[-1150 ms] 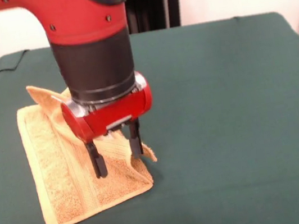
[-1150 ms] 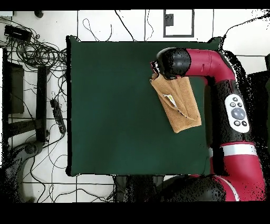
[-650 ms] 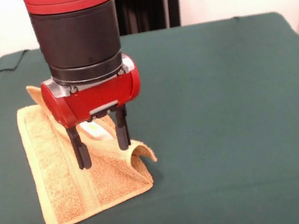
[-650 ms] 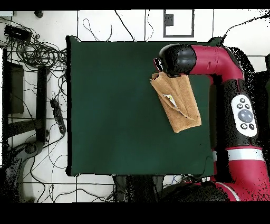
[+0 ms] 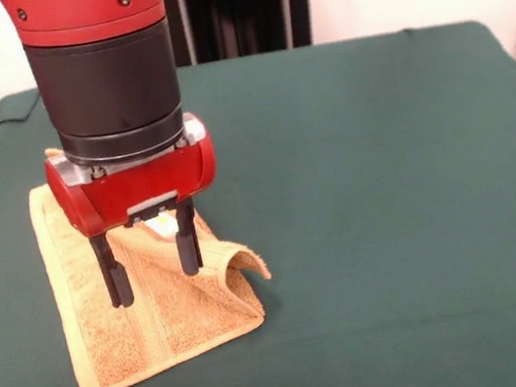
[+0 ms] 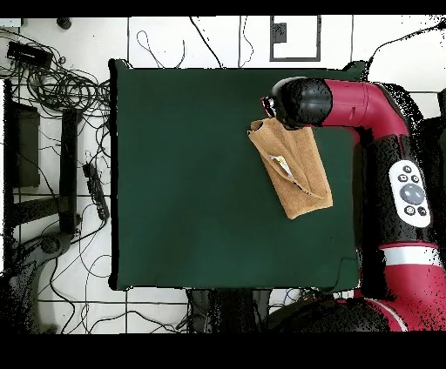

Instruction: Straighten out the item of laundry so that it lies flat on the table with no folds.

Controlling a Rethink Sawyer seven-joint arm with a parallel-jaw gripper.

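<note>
The orange-tan towel (image 5: 148, 304) (image 6: 292, 170) lies folded near the left edge of the green table (image 5: 389, 212) (image 6: 192, 174) in the front view. One side is doubled over, with a raised curled fold at its right. My gripper (image 5: 150, 266) hangs open well above the towel, its two black fingers (image 5: 115, 273) spread with nothing between them. In the overhead view the arm's wrist (image 6: 300, 103) covers the gripper and the towel's far end.
Cables and equipment (image 6: 61, 130) lie on the floor beside the table in the overhead view. The arm's red links (image 6: 405, 191) run along the table's right edge there. Dark stands (image 5: 239, 10) rise behind the table.
My gripper has moved left across the towel in the front view, staying open at about the same height. The towel has not moved.
</note>
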